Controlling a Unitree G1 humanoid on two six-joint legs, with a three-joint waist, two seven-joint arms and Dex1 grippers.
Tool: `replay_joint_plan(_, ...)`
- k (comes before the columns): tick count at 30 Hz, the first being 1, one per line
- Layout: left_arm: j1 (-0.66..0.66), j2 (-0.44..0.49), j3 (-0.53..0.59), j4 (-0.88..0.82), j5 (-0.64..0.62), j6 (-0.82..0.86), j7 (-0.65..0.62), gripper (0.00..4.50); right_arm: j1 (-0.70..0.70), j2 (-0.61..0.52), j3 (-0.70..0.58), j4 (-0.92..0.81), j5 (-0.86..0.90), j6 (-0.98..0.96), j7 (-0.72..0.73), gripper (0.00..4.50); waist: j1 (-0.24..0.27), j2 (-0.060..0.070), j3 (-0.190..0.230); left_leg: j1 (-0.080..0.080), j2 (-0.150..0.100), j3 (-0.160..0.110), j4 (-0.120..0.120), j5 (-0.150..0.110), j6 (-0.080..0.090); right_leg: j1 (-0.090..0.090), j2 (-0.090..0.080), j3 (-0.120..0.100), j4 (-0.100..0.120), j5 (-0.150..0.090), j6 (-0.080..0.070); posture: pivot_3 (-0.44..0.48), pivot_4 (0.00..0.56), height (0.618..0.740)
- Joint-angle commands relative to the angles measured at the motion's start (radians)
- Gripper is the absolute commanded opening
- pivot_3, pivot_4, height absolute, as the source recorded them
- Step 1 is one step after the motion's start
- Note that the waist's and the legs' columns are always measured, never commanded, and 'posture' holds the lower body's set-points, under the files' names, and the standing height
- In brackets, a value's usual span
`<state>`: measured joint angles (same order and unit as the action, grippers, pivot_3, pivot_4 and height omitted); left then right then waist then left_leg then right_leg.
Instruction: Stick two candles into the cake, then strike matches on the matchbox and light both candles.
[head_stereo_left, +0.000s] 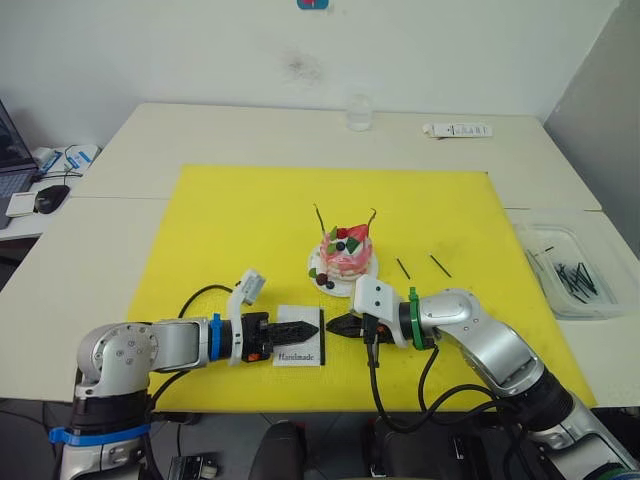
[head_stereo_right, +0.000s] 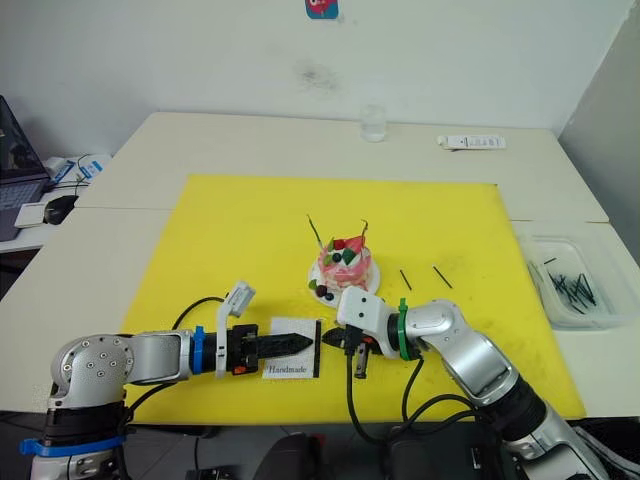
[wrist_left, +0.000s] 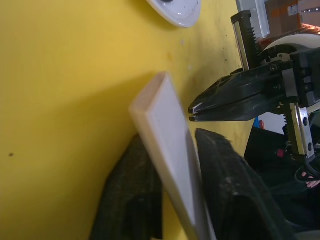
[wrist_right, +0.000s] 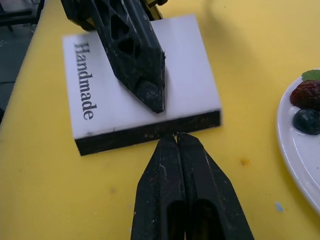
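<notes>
The cake sits on its white plate in the middle of the yellow mat. Two candles stand in it, one on each side, with no flame on either. The white "Handmade" matchbox lies at the mat's front. My left gripper is closing on it, one finger across its top. My right gripper is shut with its tips at the box's black striking strip. No match shows at its tips.
Two loose matches lie on the mat right of the cake. A clear tray with several dark sticks stands off the mat's right edge. A glass and a white remote-like bar are at the back.
</notes>
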<state>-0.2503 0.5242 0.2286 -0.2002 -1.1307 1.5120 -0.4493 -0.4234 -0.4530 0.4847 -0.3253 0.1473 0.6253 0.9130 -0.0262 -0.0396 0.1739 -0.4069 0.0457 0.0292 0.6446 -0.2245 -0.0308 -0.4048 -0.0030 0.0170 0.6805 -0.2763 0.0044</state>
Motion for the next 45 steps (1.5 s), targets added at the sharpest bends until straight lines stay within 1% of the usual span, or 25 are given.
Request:
replay_joint_plan(1,0.012,-0.004,-0.018,-0.009,0.009,0.002,-0.003,0.22,-0.003,0.005,-0.018,-0.04,0.023,0.004,-0.003,0.0,0.0,0.0,0.0,0.0,0.0,0.0,0.0,0.0,0.0,0.0,0.0,0.0,0.0,0.0,0.0,0.0,0.15,0.74)
replay_joint_plan(2,0.012,-0.002,-0.018,-0.009,0.012,-0.001,-0.004,0.05,-0.002,0.005,-0.019,-0.041,0.023,0.005,-0.004,0.0,0.0,0.0,0.0,0.0,0.0,0.0,0.0,0.0,0.0,0.0,0.0,0.0,0.0,0.0,0.0,0.0,0.15,0.74)
replay_joint_plan(12,0.013,0.02,-0.021,-0.004,0.04,-0.044,-0.042,0.05,0.001,0.015,-0.032,-0.04,0.026,0.011,-0.023,0.0,0.0,0.0,0.0,0.0,0.0,0.0,0.0,0.0,0.0,0.0,0.0,0.0,0.0,0.0,0.0,0.0,0.15,0.74)
replay_joint_plan(20,0.01,0.045,-0.054,-0.019,0.076,-0.122,-0.113,0.05,0.01,0.023,-0.063,-0.053,0.039,0.014,-0.059,0.0,0.0,0.0,0.0,0.0,0.0,0.0,0.0,0.0,0.0,0.0,0.0,0.0,0.0,0.0,0.0,0.0,0.15,0.74)
replay_joint_plan(26,0.008,0.071,-0.069,-0.041,0.077,-0.149,-0.171,0.05,-0.008,0.036,-0.115,-0.088,0.098,0.068,-0.073,0.0,0.0,0.0,0.0,0.0,0.001,0.0,0.0,0.0,0.0,0.0,0.0,0.0,0.0,0.0,0.0,0.0,0.15,0.74)
replay_joint_plan(31,-0.011,0.112,-0.05,-0.076,0.037,-0.129,-0.213,0.05,-0.002,0.003,-0.214,-0.168,0.164,0.086,-0.071,0.0,0.0,0.0,0.001,-0.001,0.001,0.0,0.0,0.0,0.0,-0.001,0.0,-0.001,0.0,0.0,0.0,0.0,0.15,0.74)
replay_joint_plan(33,0.022,0.196,-0.083,-0.178,0.068,-0.2,-0.316,0.05,0.033,-0.053,-0.294,-0.223,0.186,0.066,-0.061,0.0,0.0,0.0,0.001,-0.002,0.001,-0.001,0.0,0.0,0.0,-0.002,0.0,-0.001,0.0,0.0,0.0,0.0,0.15,0.74)
replay_joint_plan(35,0.062,0.257,-0.098,-0.255,0.101,-0.277,-0.391,0.05,0.071,-0.088,-0.375,-0.273,0.224,0.097,-0.08,0.0,0.0,0.0,0.001,-0.002,0.001,0.0,-0.001,0.0,0.0,-0.002,0.0,-0.001,-0.001,0.0,-0.001,0.0,0.15,0.74)
replay_joint_plan(38,0.086,0.274,-0.051,-0.284,0.085,-0.327,-0.403,0.05,0.151,-0.118,-0.49,-0.355,0.284,0.154,-0.121,0.0,0.002,0.0,0.001,-0.002,0.0,0.001,-0.002,0.0,0.0,-0.002,-0.002,0.0,-0.002,-0.001,-0.001,0.0,0.15,0.74)
replay_joint_plan(41,0.089,0.262,-0.006,-0.283,0.063,-0.344,-0.368,0.0,0.241,-0.108,-0.554,-0.406,0.293,0.15,-0.186,0.6,0.002,0.0,0.001,-0.002,0.001,0.0,-0.002,0.0,0.0,-0.002,-0.001,-0.001,-0.001,-0.002,-0.002,0.0,0.15,0.74)
replay_joint_plan(43,0.092,0.26,0.013,-0.284,0.051,-0.349,-0.353,0.0,0.297,-0.096,-0.558,-0.418,0.262,0.115,-0.234,1.28,0.001,0.0,0.001,-0.002,0.001,-0.001,-0.002,0.0,0.0,-0.002,0.0,-0.001,-0.001,-0.002,-0.002,0.0,0.15,0.74)
replay_joint_plan(45,0.1,0.26,0.021,-0.289,0.045,-0.352,-0.344,0.0,0.337,-0.077,-0.524,-0.392,0.174,0.039,-0.308,2.0,-0.001,0.0,0.001,-0.002,0.001,0.0,-0.002,0.0,0.0,-0.002,0.0,-0.001,-0.001,-0.002,-0.002,0.0,0.15,0.74)
